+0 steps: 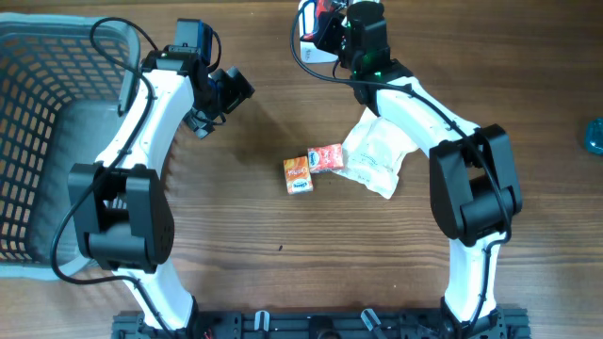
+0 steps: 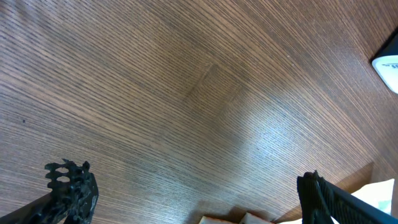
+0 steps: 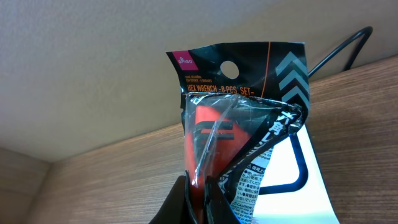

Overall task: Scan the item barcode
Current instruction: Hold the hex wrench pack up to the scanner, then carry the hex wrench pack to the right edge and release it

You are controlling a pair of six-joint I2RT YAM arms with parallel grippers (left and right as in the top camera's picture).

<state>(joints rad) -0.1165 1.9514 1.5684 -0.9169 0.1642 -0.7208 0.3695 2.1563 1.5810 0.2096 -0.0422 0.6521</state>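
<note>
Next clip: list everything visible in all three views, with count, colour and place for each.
hex wrench pack: one, black and orange with a clear window, held up in the right end effector
small box: one, orange, table centre
small packet: one, red, touching the box's right side
plastic pouch: one, white, right of the packet
basket: one, grey mesh, left table edge
round object: one, teal, far right edge, cut off
device with cable: one, white with a black cable, behind the held pack
table: one, brown wood
left end effector: one, black, open, empty, above bare table
right end effector: one, black, shut on the pack
</note>
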